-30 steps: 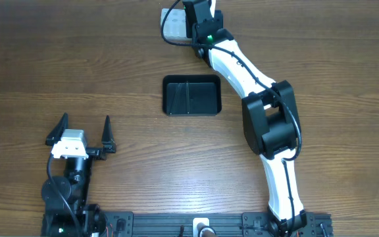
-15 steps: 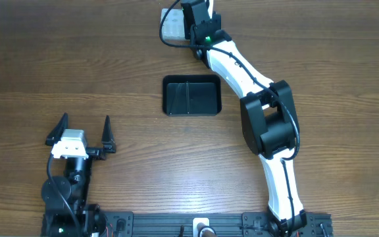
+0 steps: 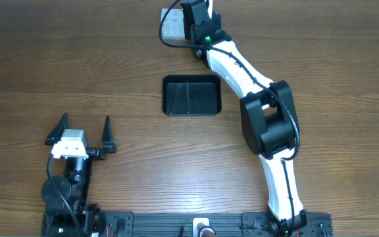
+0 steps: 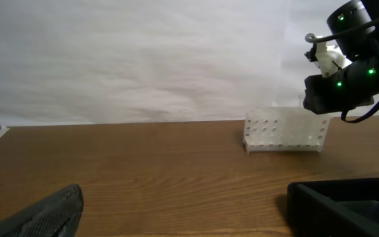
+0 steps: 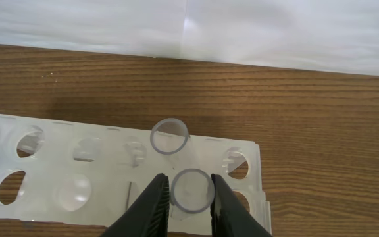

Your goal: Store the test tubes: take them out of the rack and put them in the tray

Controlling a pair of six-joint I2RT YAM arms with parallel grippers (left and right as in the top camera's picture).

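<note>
A clear plastic test tube rack (image 3: 173,25) stands at the table's far edge; it is also seen in the left wrist view (image 4: 285,130). My right gripper (image 5: 191,192) hangs over the rack's end (image 5: 110,171), its two fingers pressed on either side of an upright test tube (image 5: 192,179) that sits in a hole. A second test tube (image 5: 170,136) stands in the hole just behind it. The black tray (image 3: 191,95), split in two compartments, lies nearer the middle. My left gripper (image 3: 85,118) rests open far off at the near left, holding nothing.
A white wall or sheet rises right behind the rack. The right arm (image 3: 242,66) stretches past the tray's right side. Bare wooden table lies between the tray and my left gripper. The rack's other holes look vacant.
The right arm shifted slightly left over the rack between one second and half a second ago, then held still. The left arm has not moved.
</note>
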